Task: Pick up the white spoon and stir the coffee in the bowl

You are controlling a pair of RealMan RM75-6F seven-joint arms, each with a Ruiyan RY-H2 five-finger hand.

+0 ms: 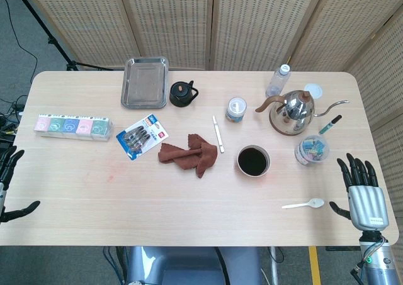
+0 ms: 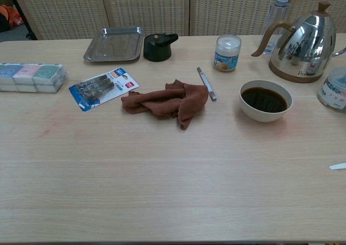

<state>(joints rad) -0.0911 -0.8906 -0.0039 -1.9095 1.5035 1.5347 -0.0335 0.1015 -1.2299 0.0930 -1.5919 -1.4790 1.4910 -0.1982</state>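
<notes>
Right hand (image 1: 361,187): fingers spread, holding nothing.
White spoon (image 1: 304,204): flat on the desk (image 1: 189,197), just beside it.
Advice: approach low, pinch the handle.
Bowl (image 1: 253,161): farther away beyond the spoon.

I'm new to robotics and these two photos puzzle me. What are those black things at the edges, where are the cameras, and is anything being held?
They are a robot's two artificial hands: the right hand and the left hand, both open and holding nothing. One picture looks down from the robot's head, the other looks forward from its chest, where neither hand shows. On the table lie a white spoon beside the right hand, a bowl of coffee, a brown cloth, a kettle and a metal tray.
</notes>
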